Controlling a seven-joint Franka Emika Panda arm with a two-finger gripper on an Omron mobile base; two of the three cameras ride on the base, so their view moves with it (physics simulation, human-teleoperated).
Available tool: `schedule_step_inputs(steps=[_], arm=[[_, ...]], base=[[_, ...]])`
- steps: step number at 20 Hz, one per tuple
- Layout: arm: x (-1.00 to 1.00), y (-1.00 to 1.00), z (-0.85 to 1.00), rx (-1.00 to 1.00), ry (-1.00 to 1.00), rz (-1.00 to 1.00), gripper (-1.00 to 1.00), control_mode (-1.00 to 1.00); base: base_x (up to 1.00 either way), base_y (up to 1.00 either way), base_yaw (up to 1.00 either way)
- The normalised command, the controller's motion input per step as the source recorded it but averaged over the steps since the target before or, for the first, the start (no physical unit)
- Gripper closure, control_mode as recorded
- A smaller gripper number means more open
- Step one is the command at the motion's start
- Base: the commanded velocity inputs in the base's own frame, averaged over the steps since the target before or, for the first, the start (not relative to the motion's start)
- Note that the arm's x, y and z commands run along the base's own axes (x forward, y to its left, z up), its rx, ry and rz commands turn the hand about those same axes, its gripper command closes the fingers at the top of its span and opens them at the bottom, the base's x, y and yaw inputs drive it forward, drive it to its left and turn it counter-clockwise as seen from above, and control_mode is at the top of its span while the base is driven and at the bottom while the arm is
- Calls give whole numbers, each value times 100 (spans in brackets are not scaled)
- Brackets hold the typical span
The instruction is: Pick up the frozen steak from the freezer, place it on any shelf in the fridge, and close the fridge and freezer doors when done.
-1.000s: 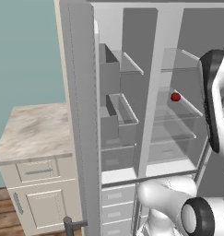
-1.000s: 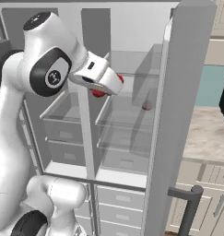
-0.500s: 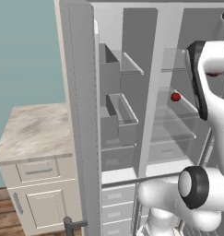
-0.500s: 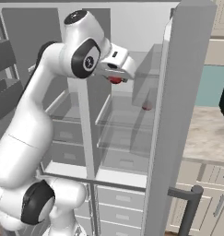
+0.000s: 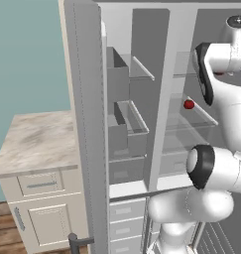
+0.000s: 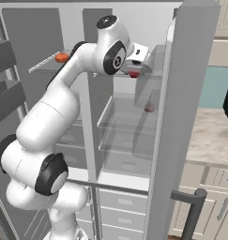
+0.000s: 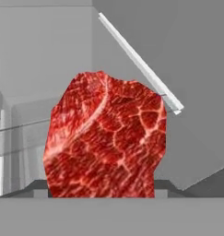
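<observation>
The frozen steak (image 7: pixel 104 138), a bright red marbled slab, stands upright in the middle of the hand view and hides the fingertips. My gripper (image 6: pixel 135 69) is shut on it, high up inside the fridge (image 6: pixel 134 154), the wider right half of the unit. The steak (image 6: pixel 133 73) hangs at the front edge of the top glass shelf (image 6: pixel 155 75); whether it touches the glass I cannot tell. A pale shelf rim (image 7: pixel 141 64) runs diagonally behind the steak. The freezer (image 5: pixel 124 124) with its grey bins is on the left. Both doors, the freezer door (image 5: pixel 87 129) and the fridge door (image 6: pixel 186 122), stand open.
A round red ball (image 5: pixel 189 104) lies on a middle fridge shelf, below the gripper. An orange item (image 6: pixel 62 57) sits on a freezer shelf. A marble counter with cabinets (image 5: pixel 37 139) stands left of the unit. The open doors' bar handles (image 6: pixel 195 211) jut out low down.
The arm has stretched up and forward, carrying the steak from in front of the unit to the fridge's top shelf. The grip on it has stayed the same.
</observation>
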Motion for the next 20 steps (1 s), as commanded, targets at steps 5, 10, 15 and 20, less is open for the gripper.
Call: schedule_step_inputs(steps=[5, 10, 15, 20], arm=[[100, -36, -9, 0, 2, 5, 100, -100], [100, -23, -9, 0, 0, 5, 100, -100], [100, -2, -39, 0, 0, 6, -100, -100], [85, 0, -40, 0, -2, 6, -100, -100]], base=[[0, 0, 0], [0, 0, 0], [0, 0, 0], [0, 0, 0]])
